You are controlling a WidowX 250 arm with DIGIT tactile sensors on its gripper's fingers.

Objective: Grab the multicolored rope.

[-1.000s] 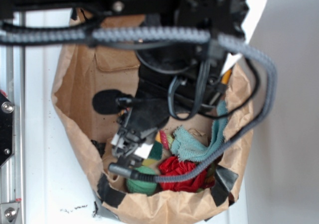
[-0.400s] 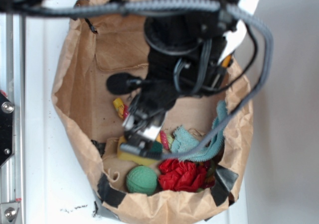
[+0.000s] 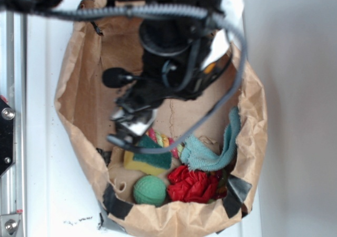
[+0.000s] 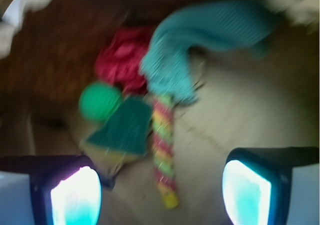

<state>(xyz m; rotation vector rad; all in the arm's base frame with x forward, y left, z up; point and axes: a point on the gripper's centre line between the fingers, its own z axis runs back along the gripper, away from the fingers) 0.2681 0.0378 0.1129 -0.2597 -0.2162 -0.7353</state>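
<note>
Gripper point(image 4: 160, 185) above the rope point(image 4: 164, 150), fingers wide and empty.

The rope lay on the floor of the paper bag point(image 3: 79, 89), one end tucked under the teal cloth point(image 4: 200, 45), its side touching the green-and-yellow sponge point(image 4: 125, 130); a green ball point(image 4: 99, 101) and red fabric ball point(image 4: 122, 60) sat beyond.

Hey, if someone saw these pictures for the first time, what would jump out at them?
The black arm hanging over a brown paper bag. On the bag's floor, a bright heap: red fabric ball, green ball, teal cloth. The striped rope lies between the open hand's glowing fingers.
</note>
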